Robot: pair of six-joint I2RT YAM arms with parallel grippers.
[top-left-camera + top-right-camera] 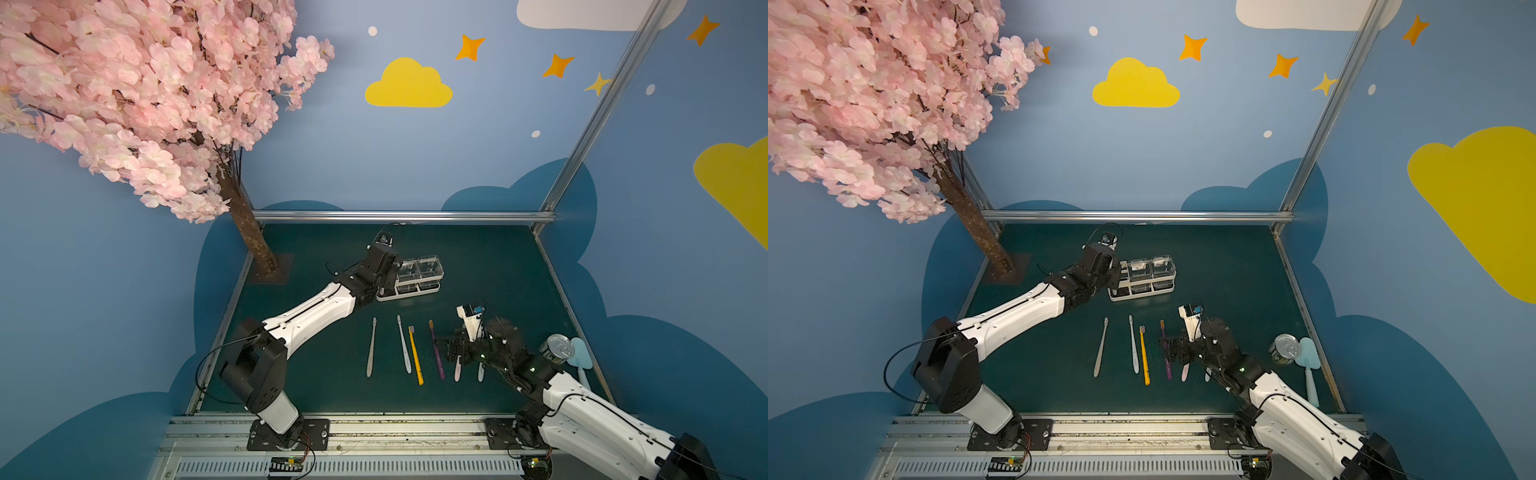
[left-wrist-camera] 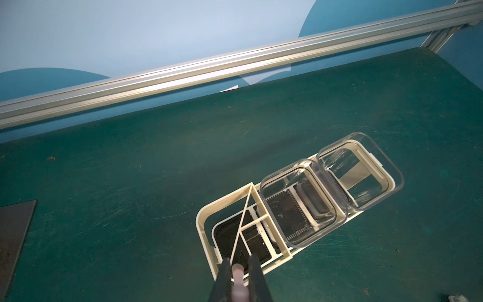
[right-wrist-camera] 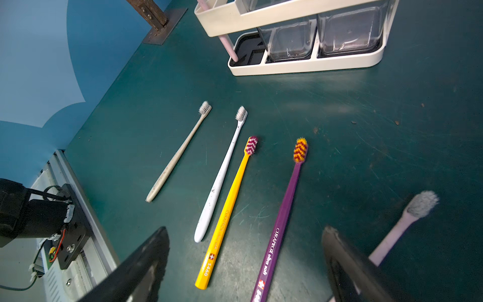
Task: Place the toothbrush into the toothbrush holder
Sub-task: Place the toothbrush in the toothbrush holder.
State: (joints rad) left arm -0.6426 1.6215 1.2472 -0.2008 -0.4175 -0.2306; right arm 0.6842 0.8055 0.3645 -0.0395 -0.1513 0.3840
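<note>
The white toothbrush holder (image 1: 415,291) (image 1: 1142,294) stands at the back middle of the green table, with two clear cups in it. My left gripper (image 2: 240,261) is shut on a pink toothbrush (image 2: 238,278). The handle stands in the holder's divided slot section (image 2: 202,230), and its lower end rests on the base (image 3: 226,44). Several more toothbrushes lie in a row in front. My right gripper (image 3: 245,230) (image 1: 446,347) hangs open low over the purple one (image 3: 285,214), with the yellow one (image 3: 230,211) also between its fingers. A second pink one (image 3: 402,227) lies just outside.
A beige toothbrush (image 1: 371,349) and a white one (image 1: 403,345) lie left of the yellow one. A tin can (image 1: 557,349) and a pale blue spatula (image 1: 581,359) sit at the right edge. The tree trunk (image 1: 249,232) stands at the back left, and a metal rail (image 1: 403,216) runs along the back.
</note>
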